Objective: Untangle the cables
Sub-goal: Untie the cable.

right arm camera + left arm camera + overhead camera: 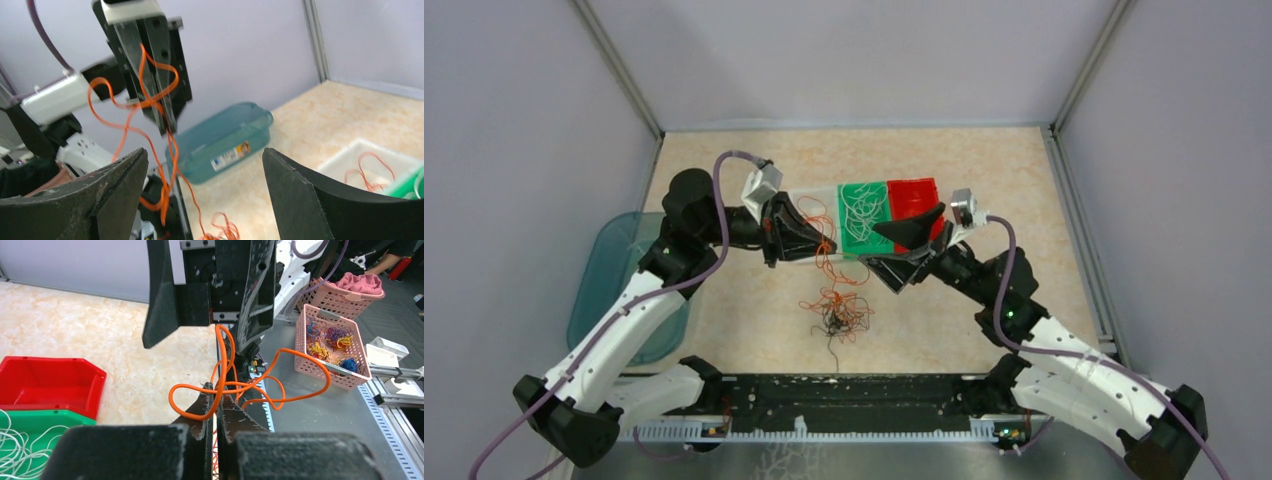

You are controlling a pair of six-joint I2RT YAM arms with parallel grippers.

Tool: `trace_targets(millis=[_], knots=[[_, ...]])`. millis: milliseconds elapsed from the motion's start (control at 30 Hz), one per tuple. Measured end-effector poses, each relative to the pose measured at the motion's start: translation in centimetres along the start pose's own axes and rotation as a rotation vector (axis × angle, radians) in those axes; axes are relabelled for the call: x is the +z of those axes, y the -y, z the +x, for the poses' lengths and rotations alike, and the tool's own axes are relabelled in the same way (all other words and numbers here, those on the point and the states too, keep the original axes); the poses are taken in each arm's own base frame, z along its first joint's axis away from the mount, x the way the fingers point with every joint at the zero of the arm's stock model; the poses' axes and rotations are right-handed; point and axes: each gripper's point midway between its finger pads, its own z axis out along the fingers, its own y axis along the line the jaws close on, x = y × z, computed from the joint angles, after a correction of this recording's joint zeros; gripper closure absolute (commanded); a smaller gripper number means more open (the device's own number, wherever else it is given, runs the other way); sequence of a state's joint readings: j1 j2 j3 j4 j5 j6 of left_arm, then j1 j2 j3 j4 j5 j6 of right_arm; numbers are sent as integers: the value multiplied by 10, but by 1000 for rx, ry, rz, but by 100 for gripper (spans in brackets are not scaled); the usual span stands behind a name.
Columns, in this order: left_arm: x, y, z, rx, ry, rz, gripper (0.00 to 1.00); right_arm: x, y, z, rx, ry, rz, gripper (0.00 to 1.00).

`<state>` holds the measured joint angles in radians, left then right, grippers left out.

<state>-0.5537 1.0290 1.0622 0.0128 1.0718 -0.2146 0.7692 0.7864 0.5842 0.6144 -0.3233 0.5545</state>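
My left gripper (827, 243) is shut on an orange cable (170, 392) and holds it above the table; the cable loops round its fingertips (220, 390). From it the strand hangs down to a small tangle of orange and black cables (836, 312) on the table. My right gripper (886, 252) is open and empty, facing the left one a short way to its right. In the right wrist view the left gripper (162, 122) and its orange cable (150, 102) show between my wide-apart right fingers (120, 185).
A white bin (809, 212) with orange cable, a green bin (864, 215) with white cables and a red bin (914, 198) stand in a row behind the grippers. A teal container (614, 280) sits at the table's left edge. Pink baskets (330, 347) stand off the table.
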Motion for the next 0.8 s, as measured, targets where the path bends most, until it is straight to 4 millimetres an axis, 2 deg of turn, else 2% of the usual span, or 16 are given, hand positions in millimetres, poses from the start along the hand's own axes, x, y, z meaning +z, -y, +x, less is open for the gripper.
trace_targets(millis=[67, 233, 433, 567, 667, 800], knots=[[0, 0, -1, 4, -1, -1, 100, -13, 3, 10, -16, -24, 21, 19], [0, -1, -7, 25, 8, -17, 100, -35, 21, 50, -19, -131, 80, 26], [0, -7, -14, 53, 23, -52, 100, -38, 31, 94, 11, -255, 55, 27], [0, -9, -16, 66, 28, -66, 100, -27, 25, 111, -3, -296, -1, 29], [0, -12, -16, 71, 28, -74, 100, -8, 19, 116, -17, -311, -49, 41], [1, -15, -15, 69, 27, -82, 100, 21, 22, 111, -23, -263, -63, 55]])
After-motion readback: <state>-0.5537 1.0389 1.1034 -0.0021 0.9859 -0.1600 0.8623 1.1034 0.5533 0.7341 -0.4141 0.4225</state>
